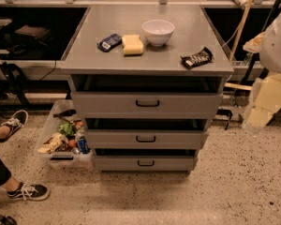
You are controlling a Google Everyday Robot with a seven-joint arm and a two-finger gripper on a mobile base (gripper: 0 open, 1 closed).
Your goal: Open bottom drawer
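The bottom drawer point(145, 162) is the lowest and slimmest grey front of a three-drawer cabinet, with a small black loop handle point(145, 163) at its centre. It stands out a little from the frame, with a dark gap above it. My gripper point(255, 118) is at the right edge of the view, at the lower end of the white and cream arm point(277, 46). It hangs to the right of the cabinet, well higher than the top drawer point(147, 103), and touches nothing. The middle drawer point(146, 138) sits between the two.
On the cabinet top point(131, 60) are a white bowl point(158, 31), a yellow sponge point(132, 45), a dark blue packet point(109, 42) and a black snack bar point(196, 58). A clear bin of groceries point(63, 142) stands left of the cabinet. A person's sneakers point(28, 191) are at the lower left.
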